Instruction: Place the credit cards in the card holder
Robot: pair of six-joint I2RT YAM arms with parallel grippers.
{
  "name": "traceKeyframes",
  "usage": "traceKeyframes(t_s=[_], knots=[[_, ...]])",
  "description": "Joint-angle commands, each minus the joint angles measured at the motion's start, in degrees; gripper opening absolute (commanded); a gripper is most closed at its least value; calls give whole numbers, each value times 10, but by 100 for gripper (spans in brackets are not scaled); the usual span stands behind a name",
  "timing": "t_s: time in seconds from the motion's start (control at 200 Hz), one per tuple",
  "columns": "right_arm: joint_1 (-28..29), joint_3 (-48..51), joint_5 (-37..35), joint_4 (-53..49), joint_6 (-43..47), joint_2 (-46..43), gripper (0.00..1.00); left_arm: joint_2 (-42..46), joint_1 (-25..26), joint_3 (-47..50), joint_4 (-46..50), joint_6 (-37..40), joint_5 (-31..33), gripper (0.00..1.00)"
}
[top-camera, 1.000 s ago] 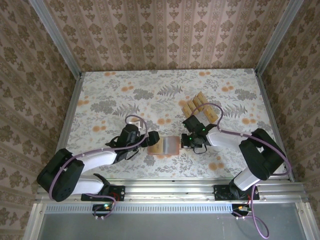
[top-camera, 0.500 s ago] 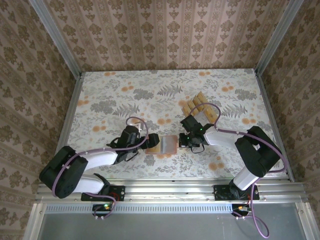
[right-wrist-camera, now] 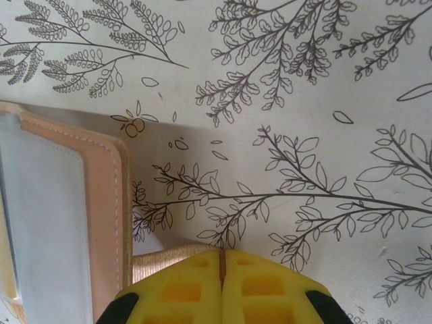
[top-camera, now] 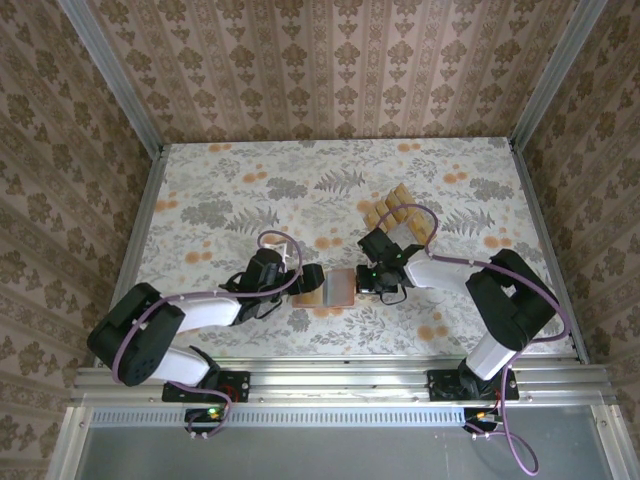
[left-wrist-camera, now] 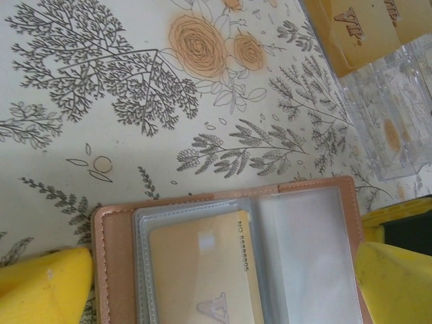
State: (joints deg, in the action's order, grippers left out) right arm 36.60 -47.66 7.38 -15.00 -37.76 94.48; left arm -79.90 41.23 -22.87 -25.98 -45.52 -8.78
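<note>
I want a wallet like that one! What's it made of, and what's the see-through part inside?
The card holder has a cover that looks like brown leather, or maybe fake leather. It is matte, with a line of stitching along the edge. Its sleeves look like soft, shiny clear plastic, because the gold card shows right through one.

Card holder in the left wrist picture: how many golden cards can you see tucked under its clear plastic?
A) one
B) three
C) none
A: one golden card sits under the clear plastic of the open card holder, and the pocket beside it is empty.
</note>
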Motion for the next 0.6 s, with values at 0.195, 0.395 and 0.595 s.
traceKeyframes(t_s=[0.195,0.395,0.595], knots=[[12,-2,6,35,-6,58,0,77,40,0,-5,-25,8,100],[12,-3,6,36,-5,65,0,53,76,-26,-32,-32,15,100],[12,-4,8,41,-6,73,0,7,110,-61,-68,-40,15,100]])
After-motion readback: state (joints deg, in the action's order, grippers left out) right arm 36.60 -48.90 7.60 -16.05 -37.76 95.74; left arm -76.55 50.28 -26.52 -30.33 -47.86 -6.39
